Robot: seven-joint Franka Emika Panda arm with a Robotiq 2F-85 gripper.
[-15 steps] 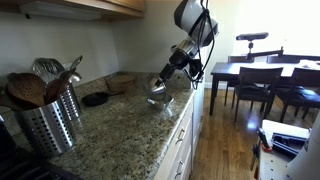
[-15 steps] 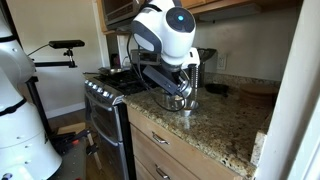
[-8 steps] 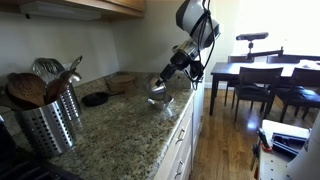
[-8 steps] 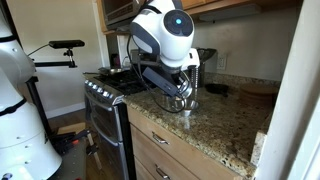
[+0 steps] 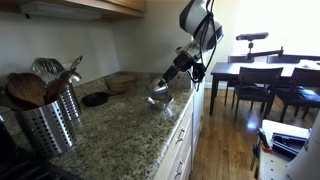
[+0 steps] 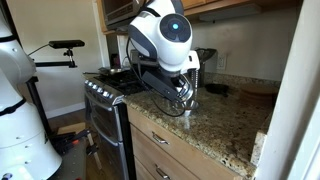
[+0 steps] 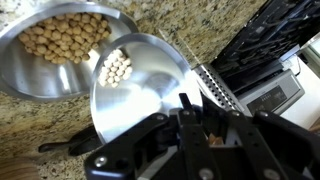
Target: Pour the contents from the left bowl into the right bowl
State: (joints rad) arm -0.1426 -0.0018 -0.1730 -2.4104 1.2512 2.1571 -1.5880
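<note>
Held by the closed pincer (image 7: 197, 118), the right bowl (image 7: 140, 100) was best tilted steeper until its last chickpeas (image 7: 117, 68) reached the left bowl (image 7: 40, 80), upper left.

Granite counter (image 5: 120, 140) bears utensil canister (image 5: 45, 128), black dish (image 5: 96, 99) and the left bowl (image 7: 50, 83).

- No word, brand, number or sign can be read in either exterior view.
- In the wrist view, the stove (image 7: 262, 45) has a pale panel (image 7: 272, 97) on its front. Any marking on that panel is too blurred to read.
</note>
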